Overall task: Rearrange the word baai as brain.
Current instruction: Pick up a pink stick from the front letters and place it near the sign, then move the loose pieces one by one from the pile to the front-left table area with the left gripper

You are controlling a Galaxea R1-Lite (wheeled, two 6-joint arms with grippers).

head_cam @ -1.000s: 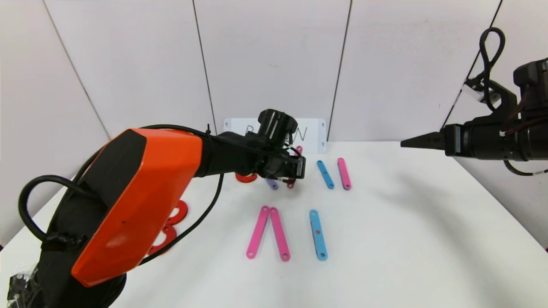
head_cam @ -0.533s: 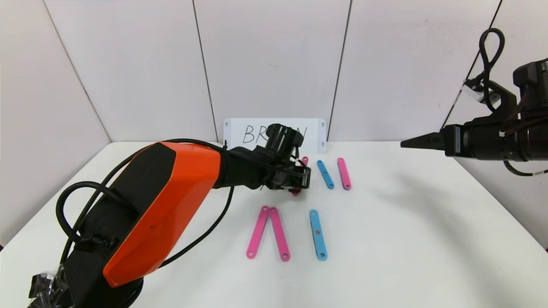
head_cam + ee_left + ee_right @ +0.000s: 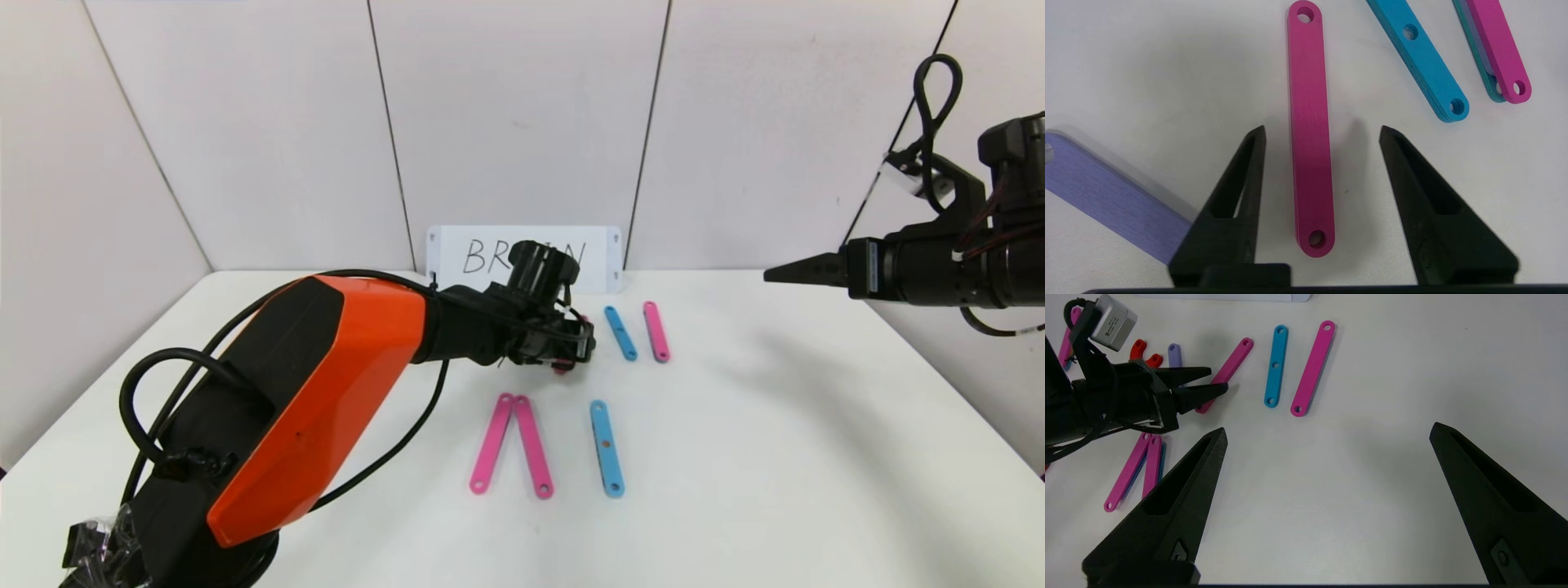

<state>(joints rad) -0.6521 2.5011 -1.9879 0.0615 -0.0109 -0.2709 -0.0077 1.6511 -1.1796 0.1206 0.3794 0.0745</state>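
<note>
The word lies as flat holed pieces on the white table [image 3: 775, 425]. My left gripper [image 3: 1323, 128] is open, low over the table, and a pink strip [image 3: 1310, 134] lies flat between its fingers, touching neither. A purple strip [image 3: 1106, 192] lies beside one finger. Further right lie a blue strip [image 3: 620, 332] and a pink strip [image 3: 655, 331]. Nearer me are two pink strips in a V [image 3: 513, 443] and another blue strip [image 3: 606, 447]. Red arcs [image 3: 1143, 353] show beyond the left gripper [image 3: 1216, 381]. My right gripper [image 3: 1328, 430] hangs open and empty above the table's right side.
A white card [image 3: 604, 257] with handwritten letters stands against the back wall, partly hidden by the left wrist. My orange left arm [image 3: 326, 384] covers the table's left half in the head view. Bare tabletop stretches under the right gripper [image 3: 769, 276].
The left arm has swung a little right and down. Its gripper has gone from shut to open, with the pink strip now lying loose between the fingers. The right arm has not moved.
</note>
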